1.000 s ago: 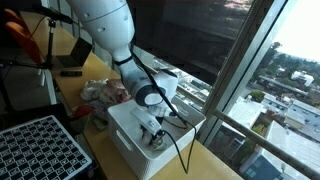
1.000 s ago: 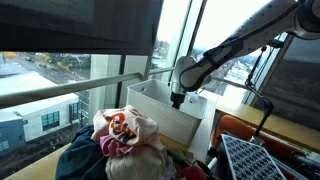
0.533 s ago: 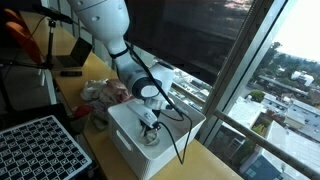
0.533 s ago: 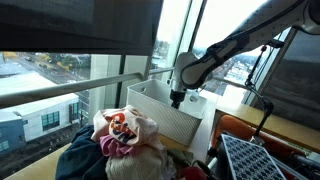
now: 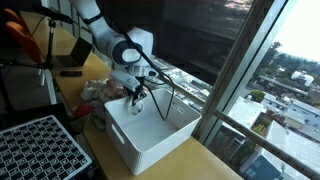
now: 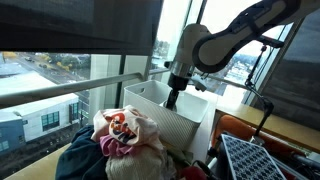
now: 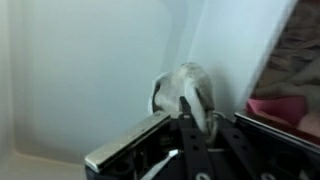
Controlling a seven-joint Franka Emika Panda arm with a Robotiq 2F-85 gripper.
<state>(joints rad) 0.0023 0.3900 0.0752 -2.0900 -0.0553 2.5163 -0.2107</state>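
Where the arm (image 5: 118, 45) bends down over the white bin (image 5: 165, 140), the claw (image 5: 136, 97) hangs in the bin's open top, close to the wall that faces the clothes pile (image 5: 100, 92); in the wrist view its two dark fingers (image 7: 130, 145) are drawn in on a pale crumpled cloth (image 7: 185, 88), pinching it between their tips. The cloth is greyish white and bunched into a rounded fold that bulges out past the fingertips; behind it lies the smooth white inner wall of the bin, and whether the cloth touches that wall or the bin's floor cannot be told. At the right edge of the wrist view a strip of pink fabric (image 7: 285, 100) shows beyond the bin's wall.

In both exterior views the bin stands on the wooden worktop (image 5: 215, 165) beside the big window; in an exterior view the claw (image 6: 171, 100) sits at the bin's (image 6: 165, 125) rim on the end nearer the clothes pile, with the arm rising above it. The clothes pile (image 6: 120, 135), a heap of white, pink and dark pieces, lies just beside the bin on the worktop; a black grid tray (image 5: 40, 150) rests apart from the bin, on the side away from the window.
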